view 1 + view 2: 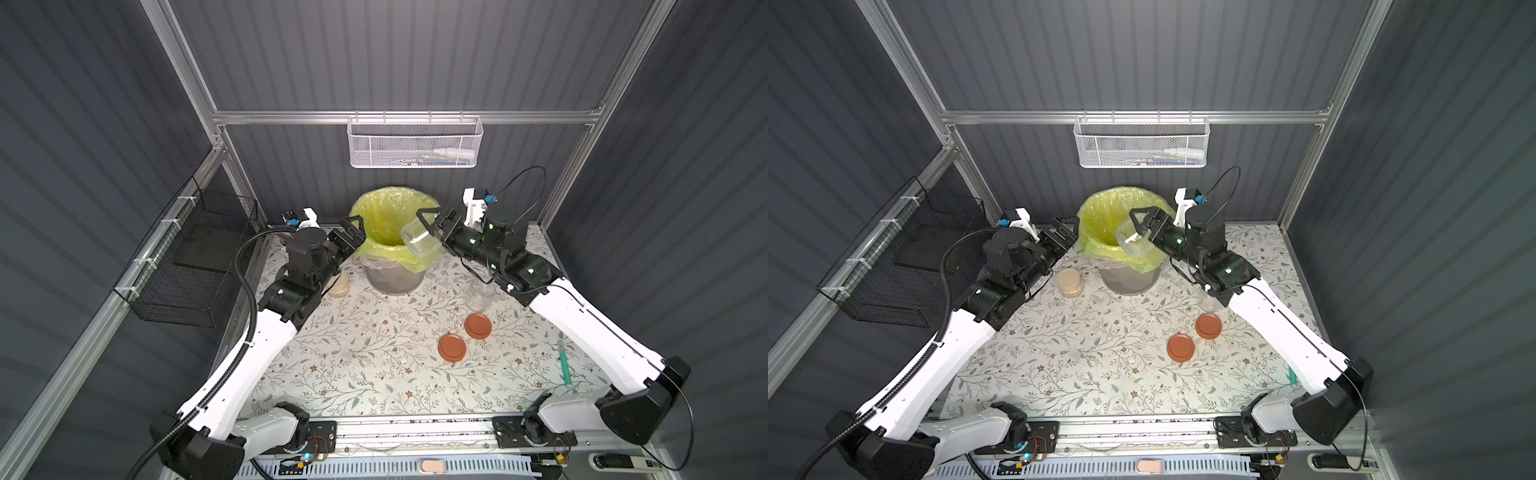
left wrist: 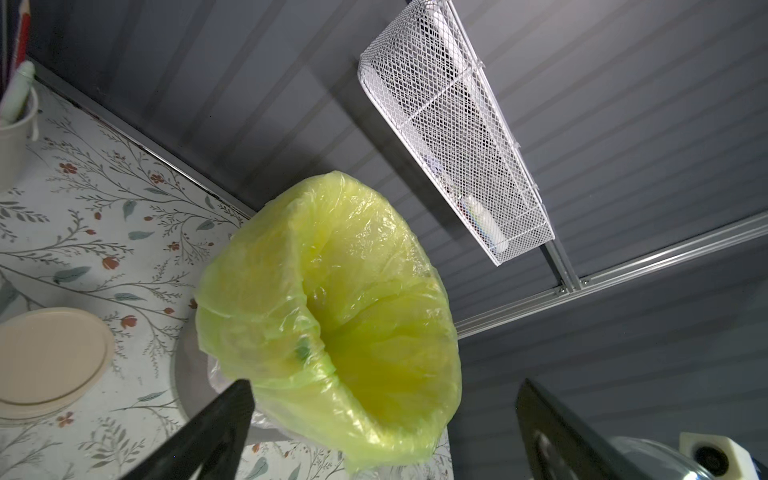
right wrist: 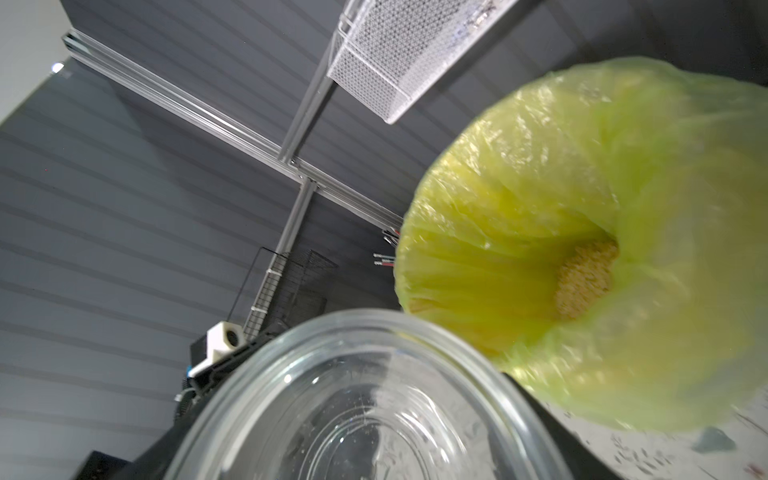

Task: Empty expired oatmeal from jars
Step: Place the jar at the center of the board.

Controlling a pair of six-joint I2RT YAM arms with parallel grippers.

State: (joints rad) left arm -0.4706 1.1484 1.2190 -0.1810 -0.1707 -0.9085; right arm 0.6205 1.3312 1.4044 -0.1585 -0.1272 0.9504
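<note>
Seemingly, two of the three jars are done. One bare jar (image 1: 481,296) stands open and empty on the table (image 1: 374,374), with a brown lid (image 1: 478,325) just beside it and a second brown lid (image 1: 452,347) near that. The held jar (image 1: 419,241) is tipped on its side over the bin (image 1: 392,282), mouth toward the yellow-green bag (image 1: 382,208). The right wrist view looks through its clear glass and finds nothing inside, while a heap of oatmeal (image 3: 586,282) lies at the bottom of the bag. What is left, by my reading, is the third jar (image 1: 1069,282). It stands on the table near the left arm (image 1: 249,353) with its cream lid (image 2: 50,357) on and pale flakes showing through the glass, so it wants unscrewing and tipping out.

The right jaws are clamped around the held jar's body, partly spread to its width. The left jaws are spread wide and grasp nothing, hanging just beside the bag's rim; whether they brush the plastic I cannot tell.
</note>
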